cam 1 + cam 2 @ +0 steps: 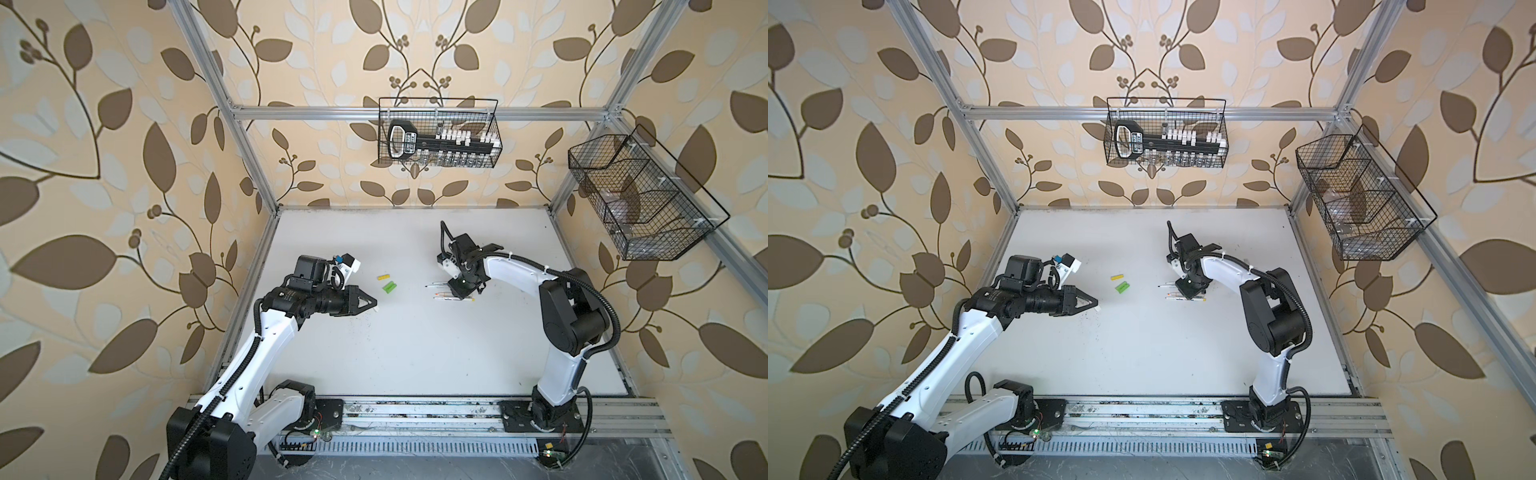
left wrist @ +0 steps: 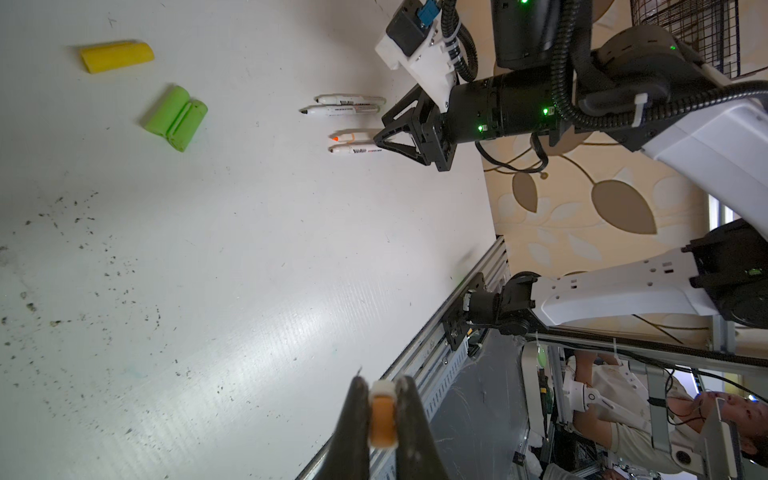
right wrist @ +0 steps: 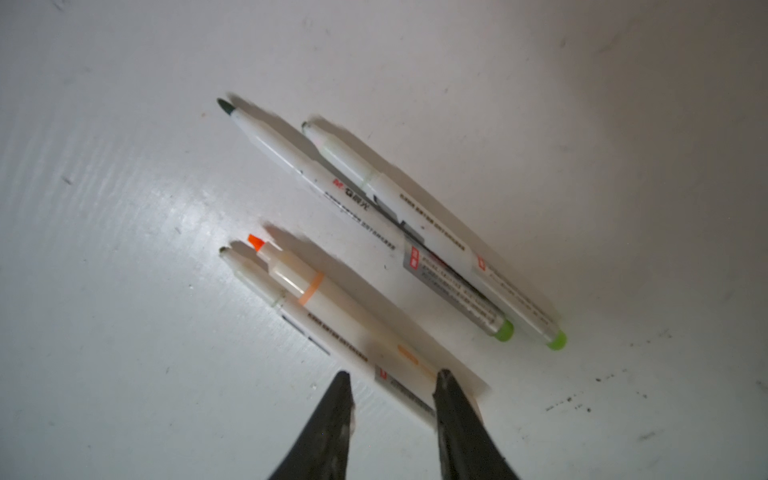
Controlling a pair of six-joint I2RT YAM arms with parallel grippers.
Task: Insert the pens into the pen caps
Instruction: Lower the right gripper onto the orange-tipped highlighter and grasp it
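White links (image 1: pixel 266 345), black joints (image 1: pixel 573 316), cables (image 2: pixel 567 66), fingers (image 3: pixel 328 428)

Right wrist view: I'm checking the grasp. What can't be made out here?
- Orange-tipped pen and its neighbour: tails hidden behind the right gripper.
- Whether the gripper touches the pens: unclear.
- Pen lettering: blurred.
- Caps: outside this view.
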